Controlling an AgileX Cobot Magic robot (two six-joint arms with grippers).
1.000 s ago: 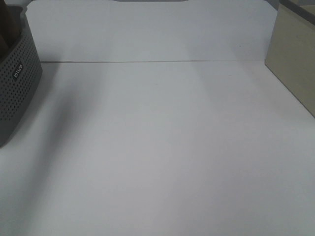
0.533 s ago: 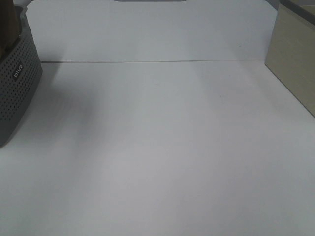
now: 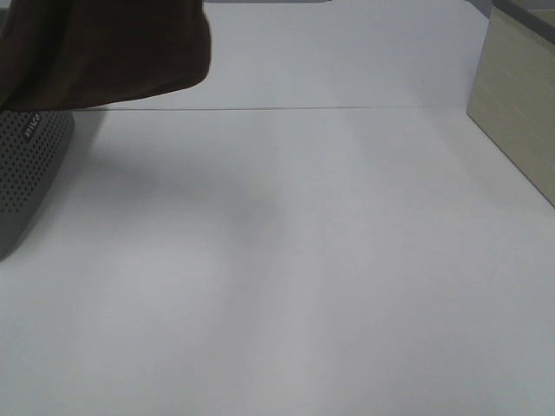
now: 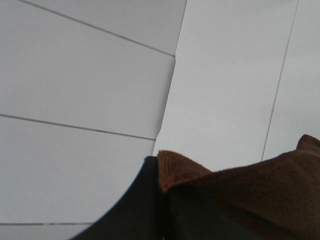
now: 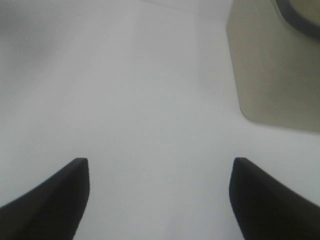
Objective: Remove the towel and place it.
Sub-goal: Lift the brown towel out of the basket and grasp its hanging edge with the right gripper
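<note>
Overhead, the towel is held above the basket, whose rim is hidden by it. A beige box is set well apart from the basket across the table. The towel is clamped by the left end effector; the right end effector is spread wide, empty, over the table.

a grey perforated basket stands at the left edge of the white table; a beige box sits at the far right.
</note>
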